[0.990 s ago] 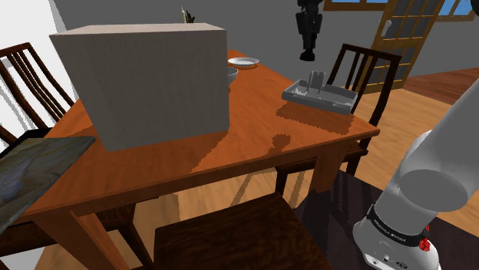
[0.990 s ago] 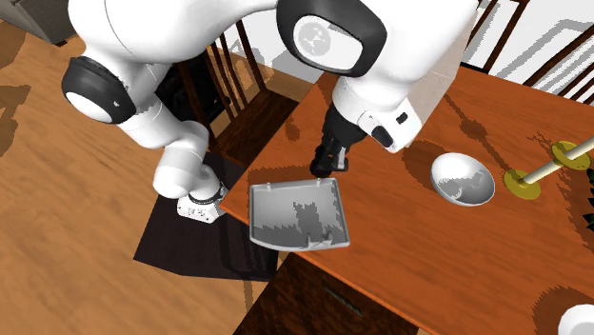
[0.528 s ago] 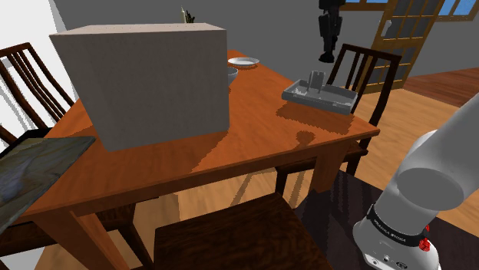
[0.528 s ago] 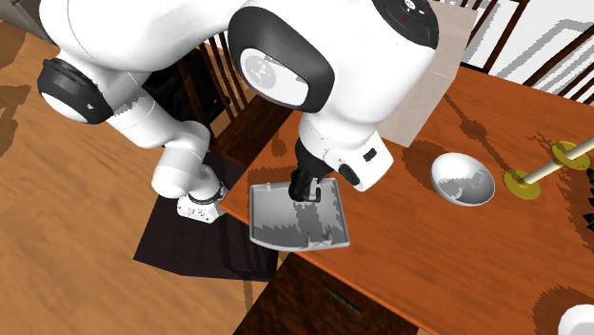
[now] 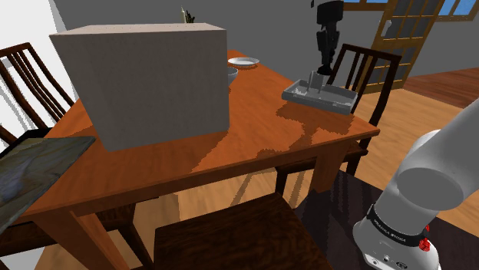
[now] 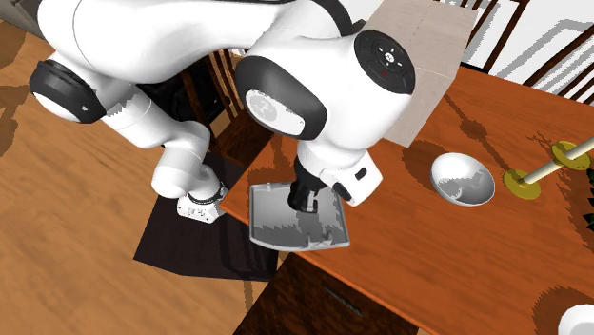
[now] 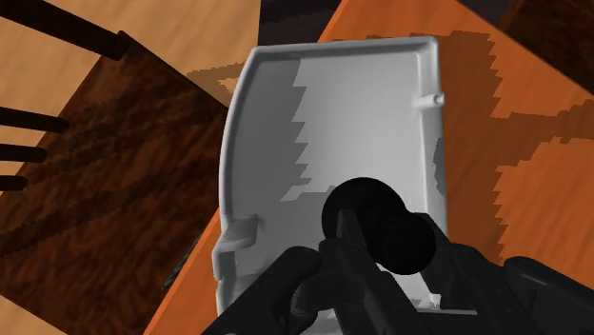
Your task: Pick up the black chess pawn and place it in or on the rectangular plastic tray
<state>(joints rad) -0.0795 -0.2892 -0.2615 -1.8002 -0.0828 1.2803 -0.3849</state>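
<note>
A grey rectangular tray (image 5: 331, 97) lies at the corner of the wooden table (image 5: 253, 123), at the shoulder view's right. My black gripper (image 5: 325, 70) hangs just above the tray, pointing down at it. In the wrist view the gripper (image 7: 381, 259) is shut on the black chess pawn (image 7: 367, 215), whose rounded dark shape hangs over the tray's floor (image 7: 352, 124). In the second exterior view the white arm bends over the tray (image 6: 286, 228) and the gripper (image 6: 303, 196) sits above its middle.
A big grey box (image 5: 146, 80) stands on the table's left part. A white bowl (image 6: 462, 179) and a yellow-based stand (image 6: 529, 177) stand beyond the tray, and a plate (image 5: 243, 61) at the far edge. Dark wooden chairs (image 5: 361, 69) ring the table, one (image 5: 230, 238) near my stand.
The gripper with the pawn has moved toward the shoulder view's right and come down, from over the bare tabletop to just above the tray.
</note>
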